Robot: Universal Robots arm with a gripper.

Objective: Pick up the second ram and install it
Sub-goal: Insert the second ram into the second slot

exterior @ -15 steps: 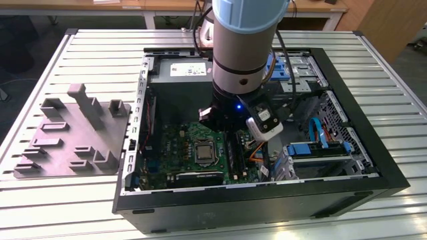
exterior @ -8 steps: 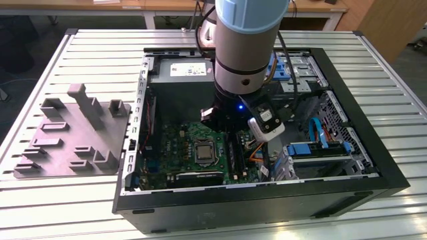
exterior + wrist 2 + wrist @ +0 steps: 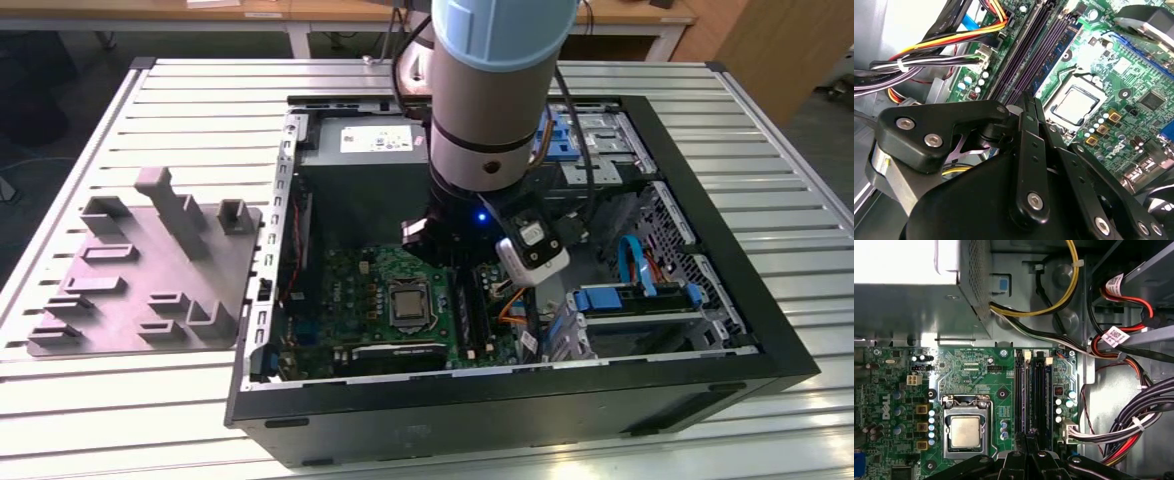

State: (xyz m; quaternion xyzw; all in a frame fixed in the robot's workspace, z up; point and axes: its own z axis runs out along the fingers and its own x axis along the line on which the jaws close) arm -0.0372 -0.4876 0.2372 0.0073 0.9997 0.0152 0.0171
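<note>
One ram stick (image 3: 1055, 54) stands in the slot nearest the processor (image 3: 965, 431); whether a second is seated I cannot tell. Over the slots (image 3: 1033, 395) hangs the gripper (image 3: 1026, 439), fingers pressed together, inside the open computer case (image 3: 534, 412), which holds the motherboard (image 3: 360, 290) and cables (image 3: 1134, 425) and lies at the middle of the table (image 3: 134, 420).

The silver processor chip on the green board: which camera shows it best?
The first wrist view: the processor faces the camera squarely, whole inside its metal socket frame. The second wrist view shows it slanted, beyond the gripper. The exterior view shows it small, next to the arm.
</note>
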